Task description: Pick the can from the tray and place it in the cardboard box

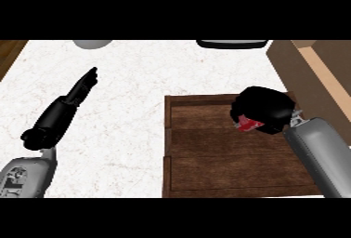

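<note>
I take the wooden tray [226, 162] as my landmark. It lies on the white marble table [123, 139], which runs off to its left and beyond it. The cardboard box [308, 69] stands just past the tray's far right corner, with its tan wall and open top angled along the view's right edge.

My right hand [264, 109] hangs over the far right part of the tray, fingers curled round the can [248, 123]. Only a patch of the can's red and white shows under the palm, so I judge the can is gripped; I cannot tell whether it has left the tray floor. My left hand [82, 88] rests over the table well left of the tray, fingers straight and together, pointing away.

To do this step well, I would lift straight up first, clear the tray's rim and the box wall, then carry right and away, keeping the can upright until it is over the opening.
</note>
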Motion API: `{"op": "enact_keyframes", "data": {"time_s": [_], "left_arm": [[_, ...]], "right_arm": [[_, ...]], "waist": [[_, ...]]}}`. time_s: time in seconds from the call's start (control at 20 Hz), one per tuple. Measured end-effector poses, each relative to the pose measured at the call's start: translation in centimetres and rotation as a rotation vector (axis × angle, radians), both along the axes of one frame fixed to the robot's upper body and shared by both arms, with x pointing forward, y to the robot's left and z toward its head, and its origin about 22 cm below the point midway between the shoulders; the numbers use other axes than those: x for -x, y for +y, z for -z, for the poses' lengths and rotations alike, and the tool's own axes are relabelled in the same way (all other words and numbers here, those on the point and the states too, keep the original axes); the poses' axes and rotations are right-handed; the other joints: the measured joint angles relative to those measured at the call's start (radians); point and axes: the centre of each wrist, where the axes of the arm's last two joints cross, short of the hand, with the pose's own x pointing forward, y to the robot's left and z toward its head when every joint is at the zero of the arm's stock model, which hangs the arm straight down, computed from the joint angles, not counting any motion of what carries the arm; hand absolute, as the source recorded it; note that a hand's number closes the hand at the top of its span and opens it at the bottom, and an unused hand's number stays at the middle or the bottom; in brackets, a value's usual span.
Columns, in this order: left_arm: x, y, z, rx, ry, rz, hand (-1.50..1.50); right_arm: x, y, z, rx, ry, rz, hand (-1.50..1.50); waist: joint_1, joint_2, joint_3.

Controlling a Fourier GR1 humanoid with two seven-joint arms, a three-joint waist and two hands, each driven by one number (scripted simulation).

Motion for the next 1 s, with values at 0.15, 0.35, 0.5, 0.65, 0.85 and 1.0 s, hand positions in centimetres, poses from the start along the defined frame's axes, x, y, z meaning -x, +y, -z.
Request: {"op": "enact_keyframes", "data": {"time_s": [0.15, 0.35, 0.5, 0.65, 0.85, 1.0], "left_arm": [[0.4, 0.1, 0.3, 0.001, -0.002, 0.001, 0.00], [0.0, 0.1, 0.4, 0.005, -0.003, -0.003, 0.00], [0.1, 0.0, 0.3, 0.008, -0.006, -0.002, 0.00], [-0.1, -0.4, 0.2, 0.010, -0.014, 0.012, 0.00], [-0.3, -0.8, -0.1, 0.008, -0.021, 0.035, 0.00], [-0.3, -1.5, 0.2, 0.008, -0.014, 0.048, 0.00]], "right_arm": [[0.0, 0.2, -0.2, -0.032, -0.035, -0.035, 1.50], [0.0, 0.3, 0.2, -0.098, -0.080, -0.086, 1.50], [-1.4, 0.6, 0.1, -0.181, -0.099, 0.104, 1.50], [-2.7, -0.1, 0.2, -0.259, -0.100, 0.412, 1.50], [-4.6, 1.1, -0.7, -0.344, -0.161, 0.758, 1.50], [-6.5, 3.1, -3.7, -0.353, -0.257, 0.903, 1.50]], "waist": [[-0.001, 0.000, 0.000], [-0.003, 0.001, 0.001], [0.007, 0.004, 0.001], [0.016, 0.014, 0.001], [0.039, 0.020, 0.001], [0.048, 0.018, 0.001]]}}
